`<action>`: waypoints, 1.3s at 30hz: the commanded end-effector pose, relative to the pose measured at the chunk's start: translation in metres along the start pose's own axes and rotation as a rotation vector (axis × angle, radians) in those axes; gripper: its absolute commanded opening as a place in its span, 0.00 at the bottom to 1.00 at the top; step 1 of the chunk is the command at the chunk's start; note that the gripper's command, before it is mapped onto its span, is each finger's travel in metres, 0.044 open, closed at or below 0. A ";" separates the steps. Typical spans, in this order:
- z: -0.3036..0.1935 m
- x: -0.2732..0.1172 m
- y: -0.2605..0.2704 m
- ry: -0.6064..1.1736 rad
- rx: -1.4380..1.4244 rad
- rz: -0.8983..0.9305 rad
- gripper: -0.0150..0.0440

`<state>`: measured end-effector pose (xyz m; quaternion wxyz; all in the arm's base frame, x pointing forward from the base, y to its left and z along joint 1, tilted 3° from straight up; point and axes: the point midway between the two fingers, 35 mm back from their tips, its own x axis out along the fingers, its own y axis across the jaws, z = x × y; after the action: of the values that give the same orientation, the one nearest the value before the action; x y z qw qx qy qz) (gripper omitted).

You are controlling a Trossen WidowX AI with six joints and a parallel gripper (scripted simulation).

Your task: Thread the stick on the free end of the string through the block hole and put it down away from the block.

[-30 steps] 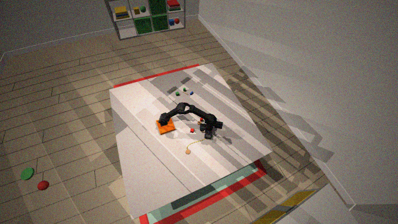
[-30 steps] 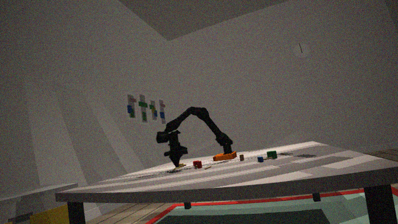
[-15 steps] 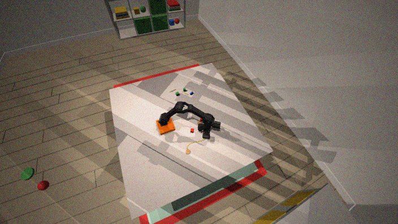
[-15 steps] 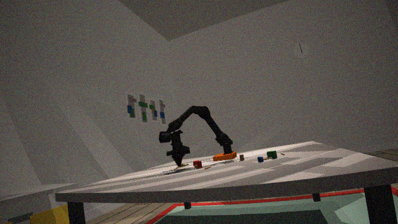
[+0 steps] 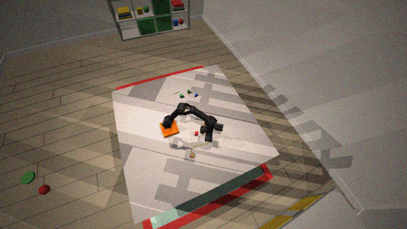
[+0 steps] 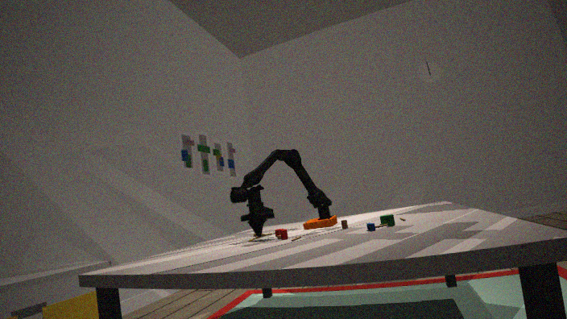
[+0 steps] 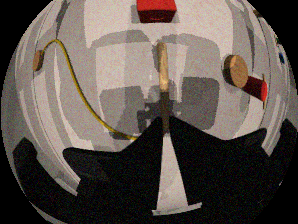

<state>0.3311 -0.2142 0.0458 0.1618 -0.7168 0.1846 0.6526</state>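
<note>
your jaws (image 5: pixel 209 141) (image 6: pixel 258 235) are closed on the wooden stick (image 7: pixel 164 70), gripping it near one end; the pale length of it points out from between the black tips toward the red block (image 5: pixel 196 133) (image 6: pixel 281 234) (image 7: pixel 156 10). the stick and the red block stand apart. you have the jaws pointing down, low over the bench (image 5: pixel 144 173) (image 6: pixel 290 278) (image 7: pixel 110 65); whether the tips touch its surface, you cannot tell.

the yellow string (image 5: pixel 199 145) (image 7: pixel 80 95) runs in a curve from your jaws to the round wooden button (image 5: pixel 192 155) (image 7: pixel 38 60), which lies on the bench well apart from the jaws. in the wrist view, on the other side of the stick, you have a round wooden piece (image 7: pixel 236 71) with a red cylinder (image 7: pixel 257 88) close beside it. you cannot make out a hole in any block.

your arm (image 5: pixel 199 113) (image 6: pixel 300 165) arches up from the orange base (image 5: pixel 170 133) (image 6: pixel 320 222). farther along the bench you have a green block (image 5: pixel 181 95) (image 6: pixel 387 220) and a small blue block (image 5: pixel 196 95) (image 6: pixel 370 227), with loose sticks near them. a small brown block (image 6: pixel 344 224) stands between the orange base and the blue block in the exterior view.
</note>
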 end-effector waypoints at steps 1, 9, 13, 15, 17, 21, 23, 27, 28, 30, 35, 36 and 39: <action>0.007 0.002 0.000 -0.005 -0.002 -0.001 0.25; 0.017 0.003 0.000 -0.005 -0.002 -0.001 0.25; 0.022 0.003 0.000 -0.005 -0.002 -0.001 0.25; 0.025 0.003 0.000 -0.004 -0.002 -0.001 0.25; 0.027 0.004 0.000 -0.004 -0.002 -0.001 0.25; 0.030 0.005 0.000 -0.003 -0.002 -0.001 0.25; 0.030 0.005 0.000 -0.002 -0.002 -0.001 0.25; 0.032 0.005 0.000 -0.002 -0.002 -0.001 0.25; 0.032 0.005 0.000 -0.002 -0.002 -0.001 0.25; 0.035 0.005 0.000 -0.002 -0.002 -0.001 0.25; 0.042 0.005 0.000 -0.003 -0.002 -0.001 0.25; 0.043 0.005 0.000 -0.003 -0.002 -0.001 0.25; 0.047 0.005 0.000 -0.003 -0.002 0.000 0.25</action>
<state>0.2953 -0.1948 0.0384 0.1612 -0.7173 0.1850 0.6521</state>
